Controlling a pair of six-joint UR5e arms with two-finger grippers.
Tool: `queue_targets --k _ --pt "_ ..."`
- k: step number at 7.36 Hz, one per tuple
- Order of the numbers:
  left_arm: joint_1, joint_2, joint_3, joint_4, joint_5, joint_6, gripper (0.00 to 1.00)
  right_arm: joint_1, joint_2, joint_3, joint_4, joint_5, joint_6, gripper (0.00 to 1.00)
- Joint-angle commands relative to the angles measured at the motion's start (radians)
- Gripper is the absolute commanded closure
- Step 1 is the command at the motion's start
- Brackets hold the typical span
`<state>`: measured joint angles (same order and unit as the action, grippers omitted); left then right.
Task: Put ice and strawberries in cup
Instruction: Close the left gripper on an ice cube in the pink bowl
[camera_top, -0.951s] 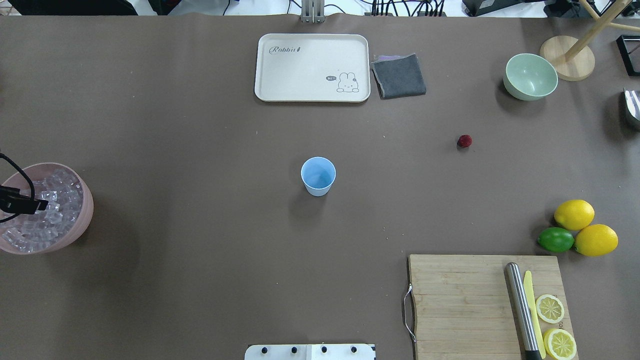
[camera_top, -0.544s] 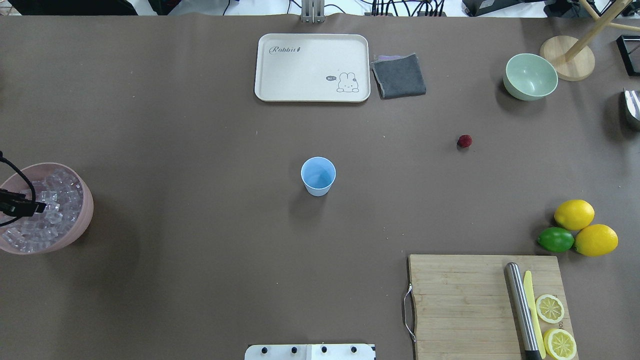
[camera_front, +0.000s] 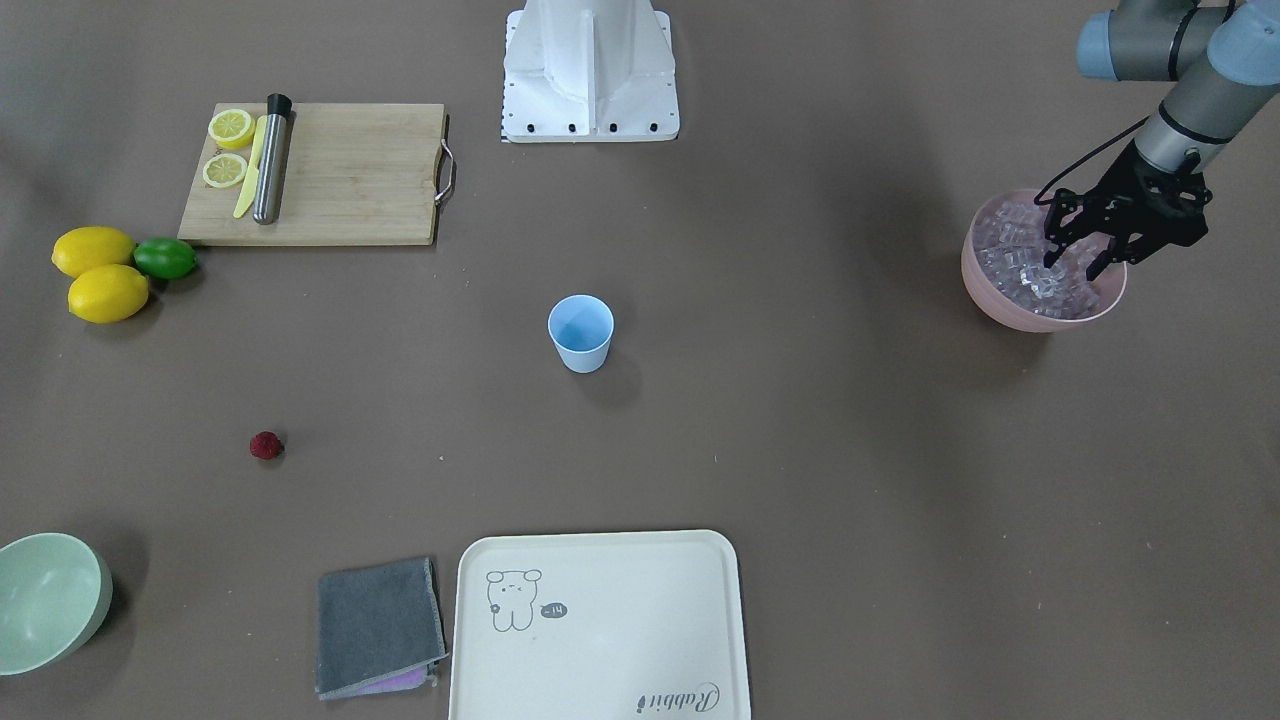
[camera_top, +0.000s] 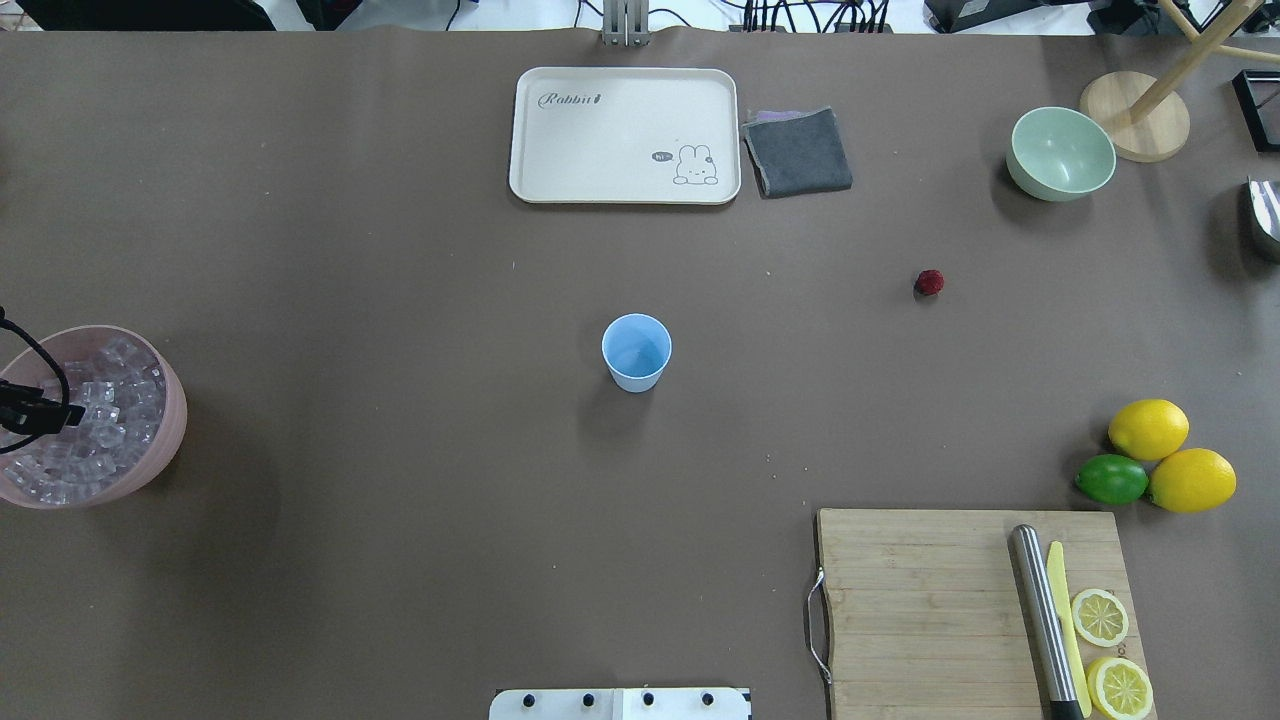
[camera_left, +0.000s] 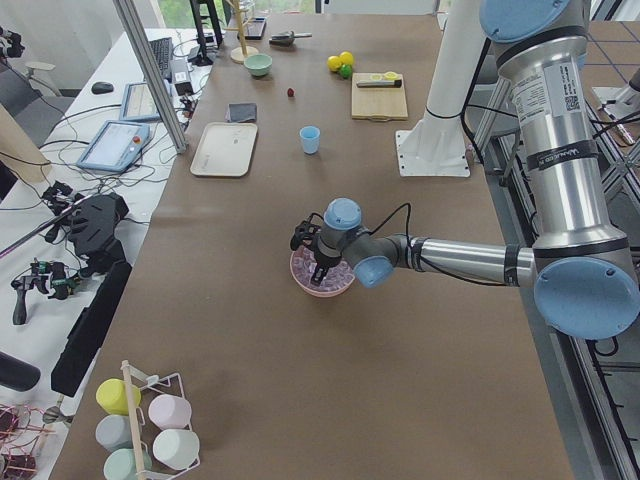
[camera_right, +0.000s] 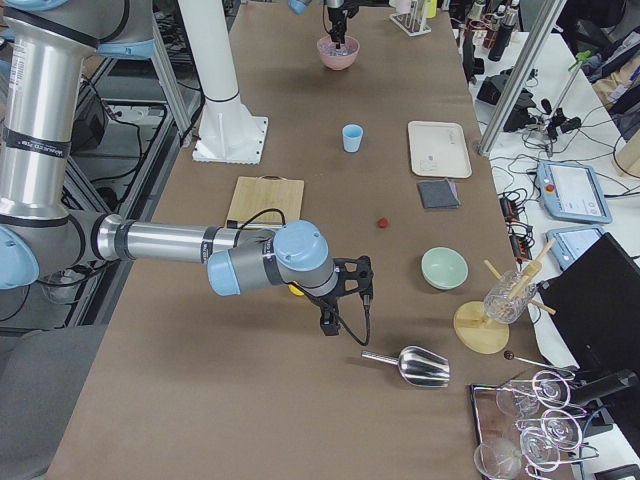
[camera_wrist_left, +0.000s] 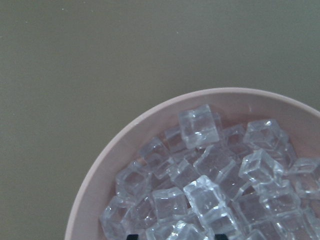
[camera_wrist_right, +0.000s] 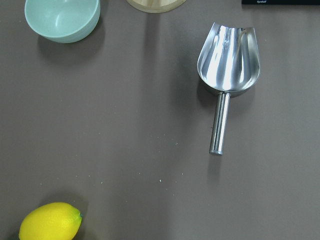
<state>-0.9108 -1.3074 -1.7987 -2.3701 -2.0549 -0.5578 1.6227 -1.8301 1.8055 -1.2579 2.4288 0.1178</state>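
Left tool (camera_front: 1075, 268) lowered slightly into pink bowl (camera_front: 1008, 312), jaws parted among ice (camera_front: 1010, 240), right tool (camera_right: 347, 295) grip unclear

**Legible Markings**

Cream tray (camera_top: 620, 185): the script word "Rabbit" (camera_top: 570, 99) stands in one corner; a small dark speech bubble (camera_top: 661, 156) beside the printed rabbit drawing (camera_top: 695, 166) reads "hi"; seen from across the table, both markings appear upside down.

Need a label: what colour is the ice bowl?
The bowl is pink, clearest in the front-facing view.
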Motion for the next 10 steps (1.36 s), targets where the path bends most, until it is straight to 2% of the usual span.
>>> queue_targets --k 1,6,7,9,10 --pt "0.006 0.0 0.002 -0.014 0.001 -0.001 0.4 -0.001 -0.001 0.0 0.0 -0.002 -0.001 0.0" --pt "0.033 0.0 0.022 -0.047 -0.001 -0.002 0.4 -0.001 0.0 -0.005 0.0 -0.004 -0.001 0.0" --pt "0.042 0.0 0.025 -0.052 0.001 -0.007 0.43 -0.001 0.0 -0.006 0.0 -0.004 -0.001 0.0" --pt "0.043 -0.003 0.022 -0.054 -0.001 -0.007 0.55 -0.001 0.0 -0.006 0.0 -0.004 -0.003 0.0" --pt "0.043 -0.004 0.021 -0.054 -0.005 -0.007 0.67 -0.001 0.0 -0.008 0.0 -0.004 -0.003 0.0"
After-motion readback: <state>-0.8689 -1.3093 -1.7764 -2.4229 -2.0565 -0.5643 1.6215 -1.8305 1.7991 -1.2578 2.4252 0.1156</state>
